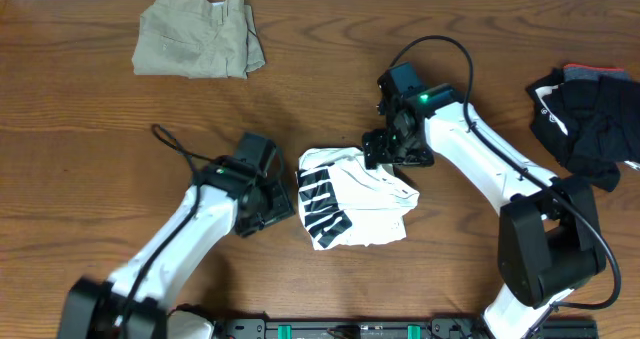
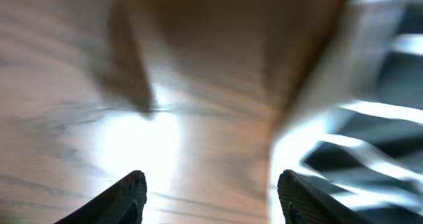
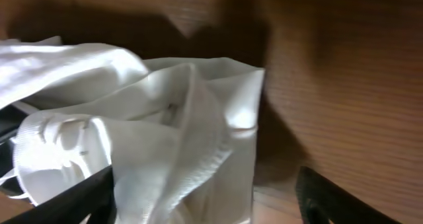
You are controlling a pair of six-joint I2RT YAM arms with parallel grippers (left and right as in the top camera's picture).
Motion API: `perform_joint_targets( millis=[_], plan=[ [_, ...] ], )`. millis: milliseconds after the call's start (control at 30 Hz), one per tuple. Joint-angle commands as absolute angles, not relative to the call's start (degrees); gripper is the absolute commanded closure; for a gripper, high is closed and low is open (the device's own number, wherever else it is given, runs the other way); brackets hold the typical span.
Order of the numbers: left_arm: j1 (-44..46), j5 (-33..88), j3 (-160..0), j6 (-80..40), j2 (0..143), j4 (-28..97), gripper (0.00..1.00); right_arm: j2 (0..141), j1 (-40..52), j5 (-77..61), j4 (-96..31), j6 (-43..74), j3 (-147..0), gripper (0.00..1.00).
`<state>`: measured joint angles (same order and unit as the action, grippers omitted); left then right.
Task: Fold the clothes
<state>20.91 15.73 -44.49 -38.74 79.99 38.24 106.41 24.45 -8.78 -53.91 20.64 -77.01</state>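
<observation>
The T-shirt (image 1: 355, 204) lies crumpled at mid-table (image 1: 80, 139), its black stripes showing on the left. The right gripper (image 1: 385, 151) hangs over its top edge, jaws spread with white cloth between them — nothing pinched. The left gripper (image 1: 277, 207) sits just beside the shirt's left edge, jaws apart over bare wood. Trousers (image 1: 195, 34) lie at the far left and a black bundle (image 1: 590, 119) at the right edge.

left gripper (image 2: 211, 184): jaws apart, empty; aimed rightward | right gripper (image 3: 205, 187): jaws wide apart; aimed leftward
</observation>
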Motion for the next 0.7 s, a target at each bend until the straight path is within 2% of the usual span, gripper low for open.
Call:
perform_joint_targets(
  millis=[0, 367, 500, 667],
  plan=[
    [22.13, 22.57, -46.11, -37.52, 76.38, 35.81, 0.33, 105.12, 24.18, -7.92, -54.04, 21.39, -76.66, 0.24],
    [29.15, 25.26, -46.11, -41.04, 85.71, 23.97, 0.33, 105.12, 24.23, -7.88, -54.02, 21.39, -76.01, 0.42],
    [29.34, 25.52, -46.11, -40.99, 89.56, 23.16, 0.33, 105.12, 24.23, -7.18, -53.98, 21.41, -76.01, 0.52],
    [29.34, 25.32, -46.09, -40.99, 93.76, 23.07, 0.33, 105.12, 24.18, -5.93, -53.98, 21.41, -76.01, 0.57]
  ],
)
